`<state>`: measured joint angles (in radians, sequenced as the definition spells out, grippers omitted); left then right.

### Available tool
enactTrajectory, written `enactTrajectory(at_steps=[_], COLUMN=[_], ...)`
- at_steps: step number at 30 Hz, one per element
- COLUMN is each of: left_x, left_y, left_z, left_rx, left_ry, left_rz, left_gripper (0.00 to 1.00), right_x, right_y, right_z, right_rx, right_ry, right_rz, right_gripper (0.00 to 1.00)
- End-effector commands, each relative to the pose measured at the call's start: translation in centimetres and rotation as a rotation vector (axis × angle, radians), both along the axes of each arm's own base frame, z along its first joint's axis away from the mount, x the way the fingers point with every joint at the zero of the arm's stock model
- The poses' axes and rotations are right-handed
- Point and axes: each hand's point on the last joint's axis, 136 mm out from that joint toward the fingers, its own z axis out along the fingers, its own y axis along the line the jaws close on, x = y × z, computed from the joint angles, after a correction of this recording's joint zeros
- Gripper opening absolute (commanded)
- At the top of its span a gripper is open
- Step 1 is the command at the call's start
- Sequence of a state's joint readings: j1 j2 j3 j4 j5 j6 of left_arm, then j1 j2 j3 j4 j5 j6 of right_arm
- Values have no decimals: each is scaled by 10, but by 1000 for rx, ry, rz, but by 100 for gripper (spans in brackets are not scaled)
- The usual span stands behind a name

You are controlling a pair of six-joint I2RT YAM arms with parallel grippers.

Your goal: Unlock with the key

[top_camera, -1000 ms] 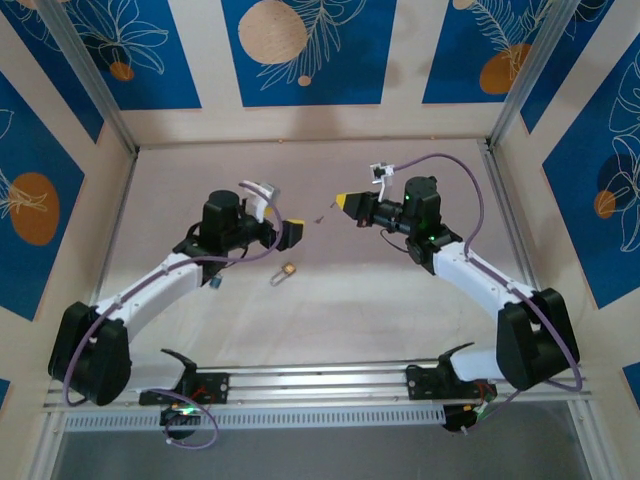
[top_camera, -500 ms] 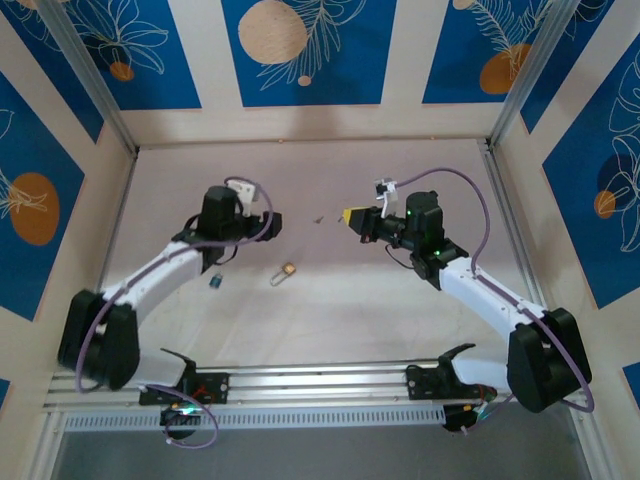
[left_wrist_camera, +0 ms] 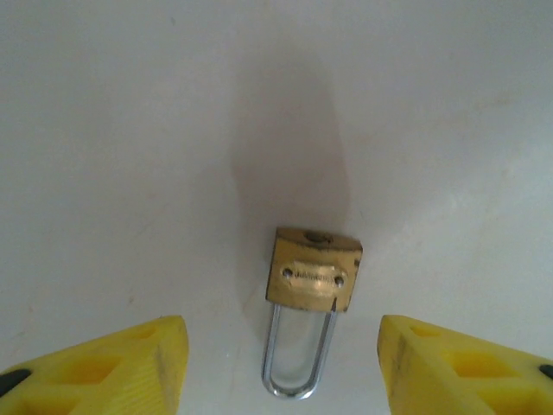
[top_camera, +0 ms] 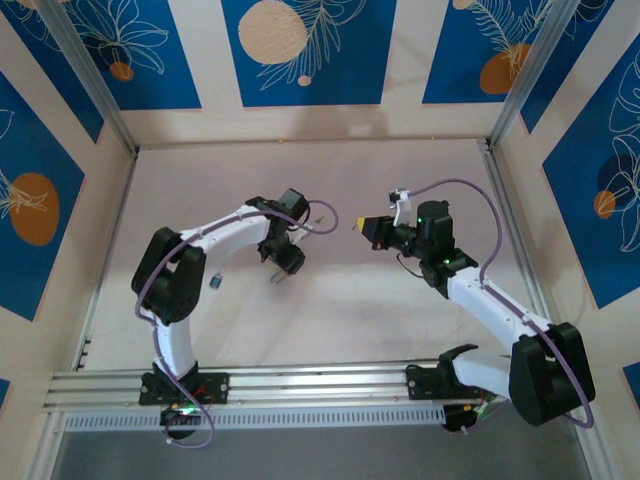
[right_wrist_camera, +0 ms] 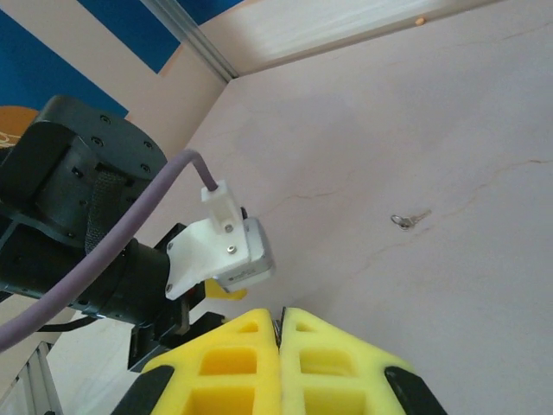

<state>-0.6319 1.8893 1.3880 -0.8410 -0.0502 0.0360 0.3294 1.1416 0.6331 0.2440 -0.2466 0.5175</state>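
Left gripper points straight down at the table, yellow fingers spread wide, gripping nothing. Padlock lies flat on the table between the two fingertips, clear of both in the left wrist view. Brass body is on the far side, and the silver shackle runs back toward the camera. A dark spot on the body's far edge could be the keyhole; cannot tell for sure. A small blue object lies on the table. In the top view it sits left of the left gripper, under the bend of the left arm, apart from the padlock and touched by neither gripper. Right gripper is held above the table right of centre, fingers closed on a thin metal piece, most likely the key, tips aimed toward the left arm. A small silver piece, key-like, lies on the table beyond it.
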Motion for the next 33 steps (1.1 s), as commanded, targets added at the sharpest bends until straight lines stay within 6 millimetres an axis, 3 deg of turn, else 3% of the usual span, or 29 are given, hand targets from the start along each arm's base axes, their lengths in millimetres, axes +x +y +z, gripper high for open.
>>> enactTrajectory(at_steps=[1,10,21,26,33], left_x=[-8,-14,-11,-11,-10], left_y=[4,-12,-12,-14,-9], left_z=[-2,-13,-30,-35,-39], left_rx=[66,30,45,38,6], left_ry=[63,110,124,138,156], left_rz=[-67,-122,-105,-98,-51], left_gripper=[58,58,55,46,43], right_x=[-6,-10,-14,-16,-18], right_y=[-6,-15,-21,-19,-21], right_z=[2,0,-1,2,-1], right_rx=[1,-6,-13,7,7], right_ry=[-2,9,11,1,6], right_rz=[-5,-23,-37,-25,-26], right_gripper=[2,2,2,2,2])
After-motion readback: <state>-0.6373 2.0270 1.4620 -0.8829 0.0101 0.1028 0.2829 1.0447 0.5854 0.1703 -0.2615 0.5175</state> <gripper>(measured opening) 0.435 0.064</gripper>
